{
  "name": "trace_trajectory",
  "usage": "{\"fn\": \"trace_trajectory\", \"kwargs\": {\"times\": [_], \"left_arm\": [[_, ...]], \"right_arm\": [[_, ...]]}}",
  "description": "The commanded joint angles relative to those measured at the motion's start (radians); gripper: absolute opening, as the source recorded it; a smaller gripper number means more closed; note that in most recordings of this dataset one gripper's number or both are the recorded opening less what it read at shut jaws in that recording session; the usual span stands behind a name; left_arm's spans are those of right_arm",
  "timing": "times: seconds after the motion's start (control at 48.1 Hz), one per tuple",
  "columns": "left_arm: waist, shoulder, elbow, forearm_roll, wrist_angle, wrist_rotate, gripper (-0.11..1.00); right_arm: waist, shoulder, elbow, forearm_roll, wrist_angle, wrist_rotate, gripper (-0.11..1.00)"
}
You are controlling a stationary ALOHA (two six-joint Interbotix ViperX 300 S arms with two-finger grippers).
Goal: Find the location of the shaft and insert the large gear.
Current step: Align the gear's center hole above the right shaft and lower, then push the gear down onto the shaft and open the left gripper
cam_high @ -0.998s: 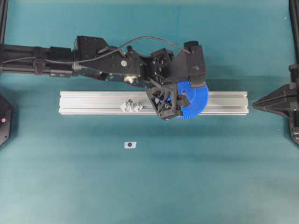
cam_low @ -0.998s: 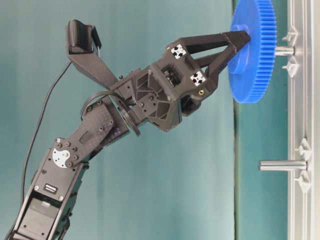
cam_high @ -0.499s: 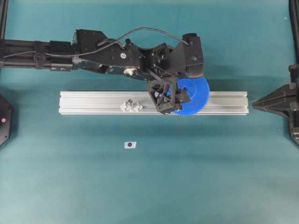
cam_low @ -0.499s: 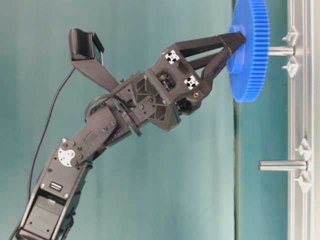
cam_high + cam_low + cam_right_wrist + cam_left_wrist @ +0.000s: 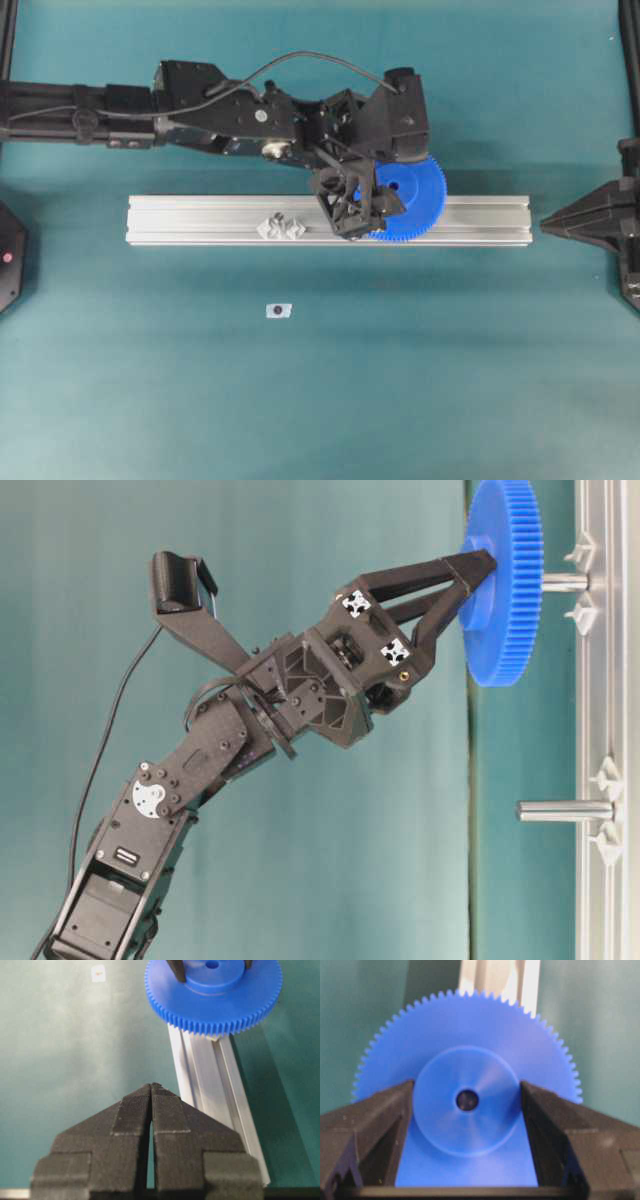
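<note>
Gripping the large gear (image 5: 470, 1060) by its raised hub, the left gripper's (image 5: 467, 1102) fingers (image 5: 380, 1125) hold it above the aluminium rail (image 5: 200, 220), over a shaft (image 5: 563, 582). The right gripper's (image 5: 151, 1091) fingers sit together, far right.

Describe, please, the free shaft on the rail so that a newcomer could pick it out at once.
Start from the long aluminium rail lying across the middle of the teal table. Left of the blue large gear held by the left gripper, a pair of clear diamond-shaped clips flanks the shaft, a thin upright grey pin. Unlike the small white tag with a dark dot, it sits on the rail, not on the table.
</note>
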Motion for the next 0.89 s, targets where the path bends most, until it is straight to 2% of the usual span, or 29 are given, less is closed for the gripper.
{"fn": "trace_trajectory", "kwargs": {"times": [0.0, 0.644, 0.769, 0.873], "left_arm": [[0.011, -0.02, 0.008, 0.003, 0.006, -0.005, 0.71], [0.006, -0.015, -0.04, 0.003, 0.011, 0.003, 0.72], [-0.011, -0.017, -0.04, 0.003, 0.018, 0.006, 0.92], [-0.017, -0.015, -0.04, 0.003, 0.017, 0.005, 0.93]], "right_arm": [[-0.002, 0.006, -0.011, -0.002, -0.011, 0.009, 0.02], [-0.003, 0.005, -0.011, -0.002, -0.009, 0.009, 0.02], [-0.003, 0.006, -0.011, 0.0, -0.011, 0.009, 0.02], [-0.003, 0.006, -0.011, -0.002, -0.009, 0.009, 0.02]]}}
